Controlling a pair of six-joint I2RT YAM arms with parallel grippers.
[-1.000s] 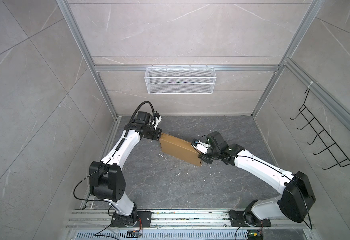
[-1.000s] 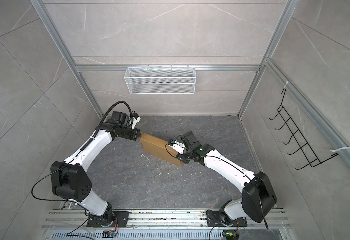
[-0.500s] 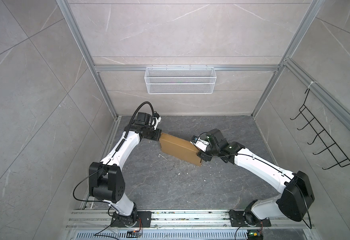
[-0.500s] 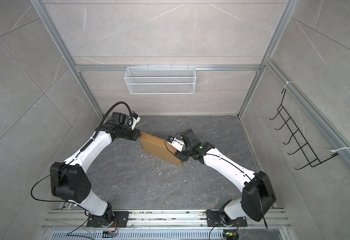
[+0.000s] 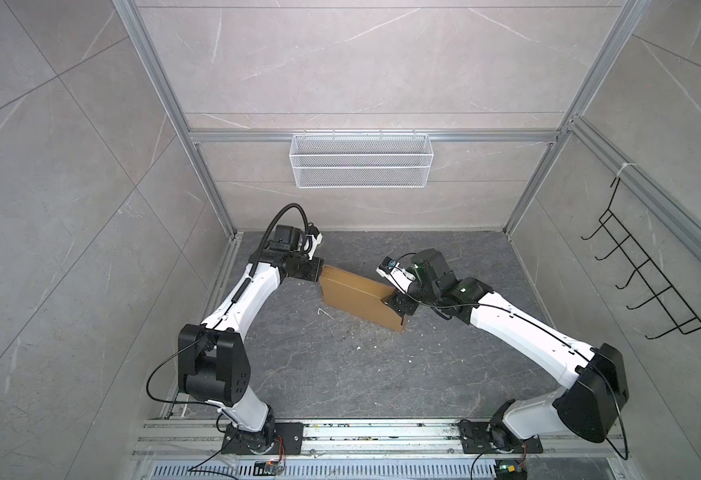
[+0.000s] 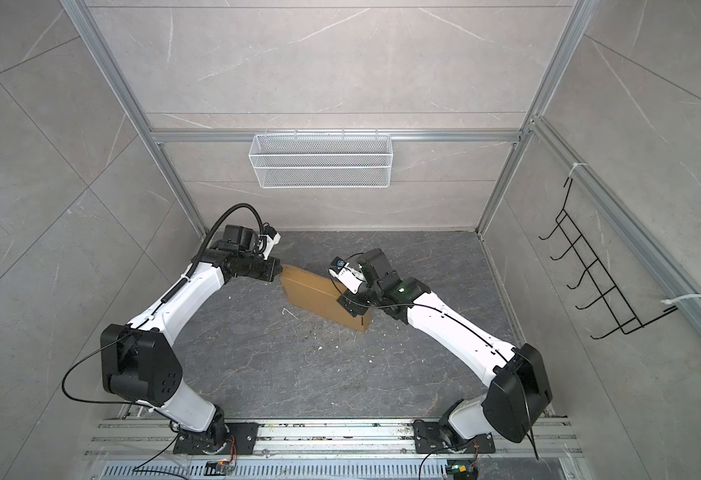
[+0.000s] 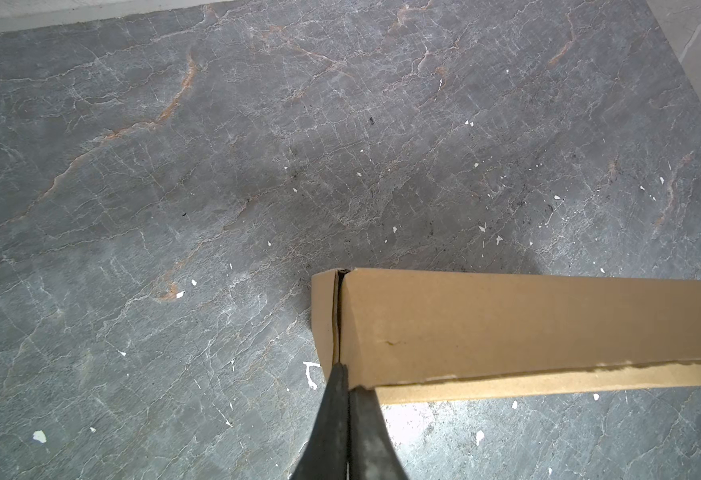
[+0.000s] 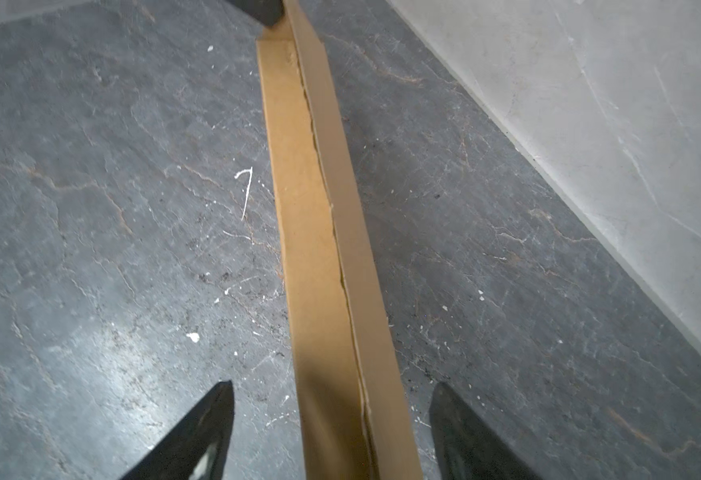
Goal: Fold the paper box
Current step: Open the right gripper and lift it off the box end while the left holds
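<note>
**Box is up on its edge, one gripper on it and one off**

The plain brown cardboard paper box (image 5: 357, 297) is folded up into its shallow rectangular shape. It's standing on one long narrow edge on the dark grey veined stone counter (image 5: 340, 374), roughly mid-counter and running diagonally in both top views (image 6: 315, 293).

The left gripper (image 7: 342, 370) has its fingers pressed tight together, with the tips right on the seam at the box's far-left corner. I honestly can't tell if a sliver of cardboard is caught between them or if they're just touching it.

The right gripper (image 8: 332, 386) is at the opposite end with its fingers spread wide. The box's narrow top edge runs between them with counter showing on both sides, so it isn't touching there. In a top view it sits over the box's right end (image 5: 398, 305).

There are little white scraps scattered over the counter around the box. A white wire mesh basket (image 5: 361, 160) hangs on the back wall, and a black wire hook rack (image 5: 647, 286) is on the right wall, both well away from everything.
</note>
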